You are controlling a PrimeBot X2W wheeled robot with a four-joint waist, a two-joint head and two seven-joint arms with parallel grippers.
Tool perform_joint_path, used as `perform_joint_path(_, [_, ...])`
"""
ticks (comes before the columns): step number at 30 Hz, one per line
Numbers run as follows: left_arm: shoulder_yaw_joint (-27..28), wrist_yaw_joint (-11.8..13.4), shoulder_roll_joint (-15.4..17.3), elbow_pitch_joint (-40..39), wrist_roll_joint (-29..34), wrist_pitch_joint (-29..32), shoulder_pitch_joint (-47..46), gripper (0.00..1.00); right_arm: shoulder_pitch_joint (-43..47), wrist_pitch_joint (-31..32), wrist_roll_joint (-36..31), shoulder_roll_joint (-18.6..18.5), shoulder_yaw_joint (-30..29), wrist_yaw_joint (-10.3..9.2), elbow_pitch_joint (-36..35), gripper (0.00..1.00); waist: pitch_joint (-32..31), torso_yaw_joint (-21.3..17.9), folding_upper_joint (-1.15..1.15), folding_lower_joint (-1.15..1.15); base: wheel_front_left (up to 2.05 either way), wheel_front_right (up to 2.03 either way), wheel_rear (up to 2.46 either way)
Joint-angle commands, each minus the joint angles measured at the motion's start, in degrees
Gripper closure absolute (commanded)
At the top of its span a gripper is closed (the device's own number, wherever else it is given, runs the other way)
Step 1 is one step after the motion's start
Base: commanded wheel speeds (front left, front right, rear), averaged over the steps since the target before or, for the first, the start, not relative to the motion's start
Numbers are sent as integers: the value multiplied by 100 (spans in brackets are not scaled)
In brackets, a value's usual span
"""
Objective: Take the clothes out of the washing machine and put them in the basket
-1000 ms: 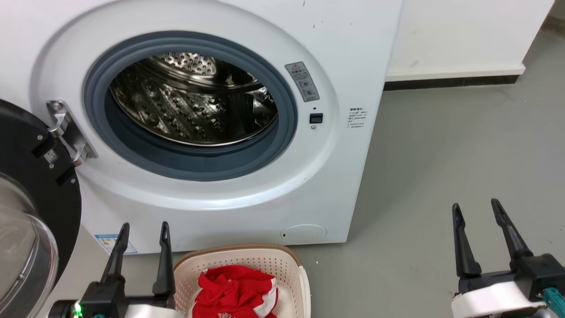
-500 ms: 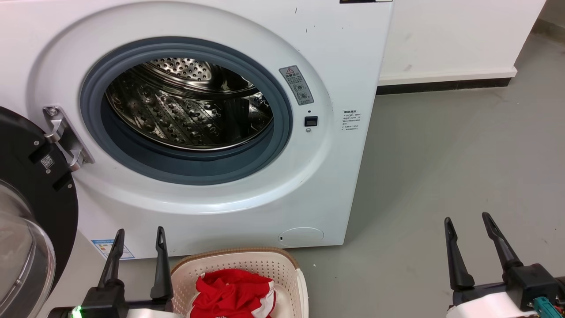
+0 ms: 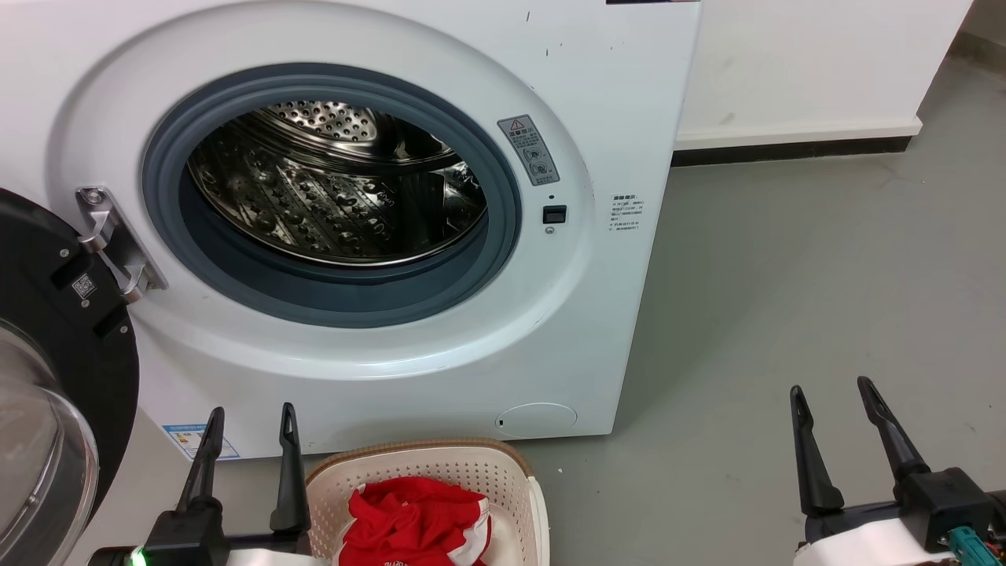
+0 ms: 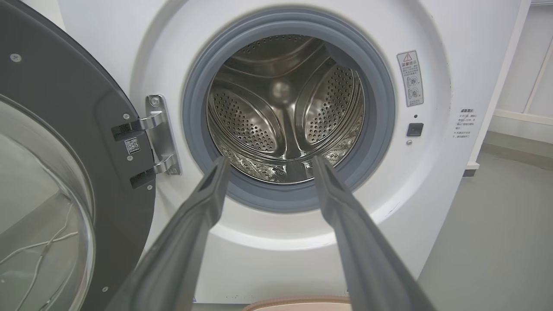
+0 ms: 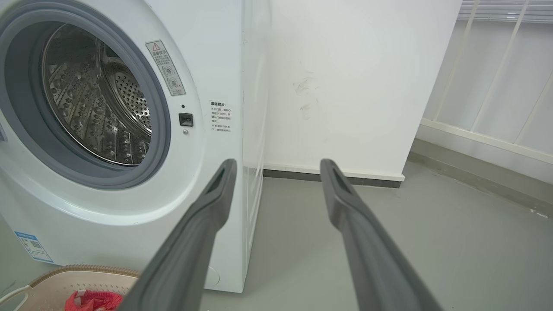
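Far left: black-framed glass door, swung wide open on its hinge.

Left gripper: low, in front of the washing machine. Jaws parted, nothing between them. In the left wrist view its fingers aim at the lower lip of the porthole.

Just right of it: basket on the floor, close to the machine's foot. The clothes lie inside it, a crumpled red heap with a white stripe showing. No clear long axis. The bundle is partly cut off by the picture's bottom edge.

Centre: drum, bare perforated steel in the head view and both wrist views. No red seen in it. From the head view the grey seal hides the lowest front part. The left wrist view looks in lower and shows nothing there either.

Far right: right gripper over bare floor, well apart from machine and basket. Jaws parted, empty.

Key relation: the clothes sit just to the right of the left jaws, below the fingertips and nearer the robot. They lie well to the left of the right jaws. The left arm is nearer to both basket and porthole.

Judgement: unloading looks complete or nearly so. Any coming move would likely be a check of the drum floor, which suits the left arm.
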Motion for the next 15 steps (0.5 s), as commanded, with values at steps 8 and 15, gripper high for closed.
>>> perform_joint_path(8, [25, 9, -17, -38, -5, -15, 24, 0, -97, -13, 27, 6, 12, -8, 3, 0, 29, -17, 0, 0, 0, 0, 0])
perform_joint_path(15, [-6, 63, -19, -54, -51, -15, 2, 0, -105, -13, 5, 6, 35, -8, -14, 0, 70, -9, 0, 0, 0, 0, 0])
